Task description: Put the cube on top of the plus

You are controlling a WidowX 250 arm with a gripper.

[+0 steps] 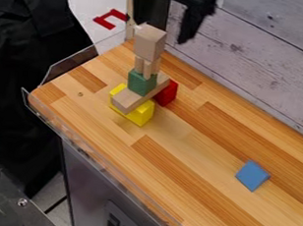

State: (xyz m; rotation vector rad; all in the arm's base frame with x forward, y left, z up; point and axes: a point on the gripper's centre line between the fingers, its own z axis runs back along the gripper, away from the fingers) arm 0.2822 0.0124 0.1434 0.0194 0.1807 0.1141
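As the claw [167, 27] is held wide open with nothing gripped, above the upper-left end of the desk [184, 152], the pale wooden cube [149, 43] is supported there by pale posts [148, 68] on a green block [142, 82], and a blue block [252, 175] is set toward the right end.

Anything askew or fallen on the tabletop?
Nothing fallen or spilled that I can see. The stack stands, though it looks top-heavy: the wooden block sits on narrow wooden pegs above the green block. The blue block lies well apart, but looks undamaged.
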